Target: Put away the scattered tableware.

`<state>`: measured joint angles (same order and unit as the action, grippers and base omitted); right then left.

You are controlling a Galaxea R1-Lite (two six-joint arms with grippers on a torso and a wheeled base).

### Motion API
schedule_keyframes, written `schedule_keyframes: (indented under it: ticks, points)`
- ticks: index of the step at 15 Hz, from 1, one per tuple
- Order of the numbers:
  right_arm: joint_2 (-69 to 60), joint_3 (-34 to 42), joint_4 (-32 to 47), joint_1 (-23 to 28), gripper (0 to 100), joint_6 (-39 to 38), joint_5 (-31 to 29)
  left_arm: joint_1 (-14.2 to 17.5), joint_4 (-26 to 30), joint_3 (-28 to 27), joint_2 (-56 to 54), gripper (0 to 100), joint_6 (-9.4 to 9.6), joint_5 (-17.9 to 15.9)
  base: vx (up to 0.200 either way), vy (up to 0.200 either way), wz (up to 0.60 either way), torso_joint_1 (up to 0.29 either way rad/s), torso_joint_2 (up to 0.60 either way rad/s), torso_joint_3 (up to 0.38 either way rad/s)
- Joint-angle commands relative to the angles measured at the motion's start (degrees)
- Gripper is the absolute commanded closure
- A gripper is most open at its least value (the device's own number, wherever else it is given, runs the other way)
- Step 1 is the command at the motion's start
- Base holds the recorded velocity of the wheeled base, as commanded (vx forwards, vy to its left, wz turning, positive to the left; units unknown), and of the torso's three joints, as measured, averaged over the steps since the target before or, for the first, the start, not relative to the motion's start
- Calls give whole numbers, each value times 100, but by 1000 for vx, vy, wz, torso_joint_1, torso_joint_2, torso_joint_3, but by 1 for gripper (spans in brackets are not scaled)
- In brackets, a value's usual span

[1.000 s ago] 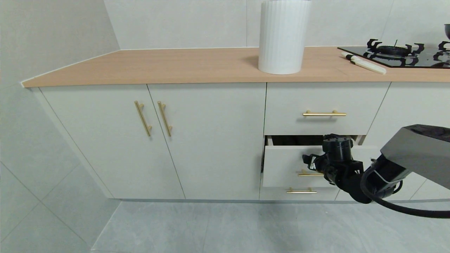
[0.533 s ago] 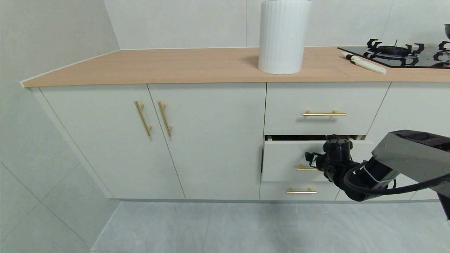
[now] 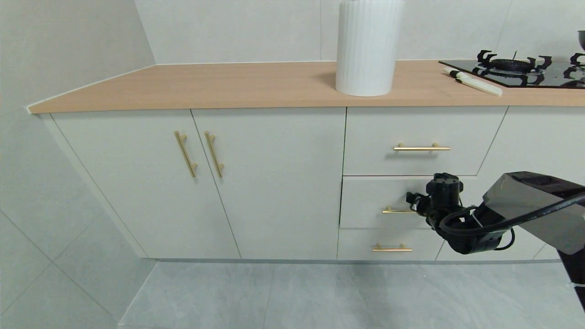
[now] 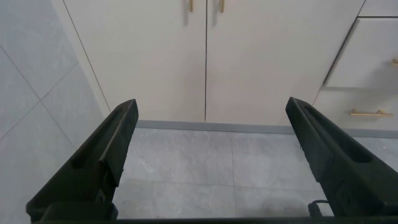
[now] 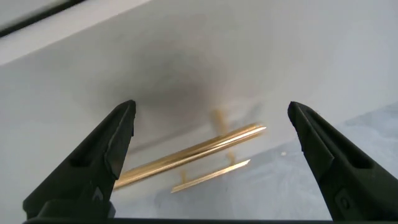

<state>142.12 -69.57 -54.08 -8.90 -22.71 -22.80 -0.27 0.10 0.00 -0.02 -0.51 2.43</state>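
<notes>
Knife (image 3: 473, 83) is lying on the wooden countertop (image 3: 205, 84), just beside the gas hob (image 3: 516, 68), far right. Going from the left: my left gripper (image 4: 211, 107) hangs spread wide above the floor, facing the double cabinet doors (image 3: 201, 183). White ribbed canister (image 3: 365, 48) sits mid-counter. Middle drawer (image 3: 365, 201) looks not quite shut, and my right gripper (image 3: 413, 203) is spread either side of its gold handle (image 5: 193, 152), not pinching it

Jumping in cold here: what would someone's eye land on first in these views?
The right gripper, fingers open, at the gold handle of the not quite shut middle drawer, low on the right. Above, a tall white ribbed cylinder stands on the wooden countertop, and a knife lies beside the gas hob.
</notes>
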Motion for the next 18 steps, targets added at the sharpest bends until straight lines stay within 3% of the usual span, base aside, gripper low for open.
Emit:
schedule_keyframes:
  ticks: [1,18]
  points:
    - [176,-276,-15,99,0,-14,-49,0,-1,0,2,0,-2,4,0,0,0,0,0,0]
    - [246,-452,-15,160,0,-32,-58,0,-1,0,2,0,-2,4,0,0,0,0,0,0]
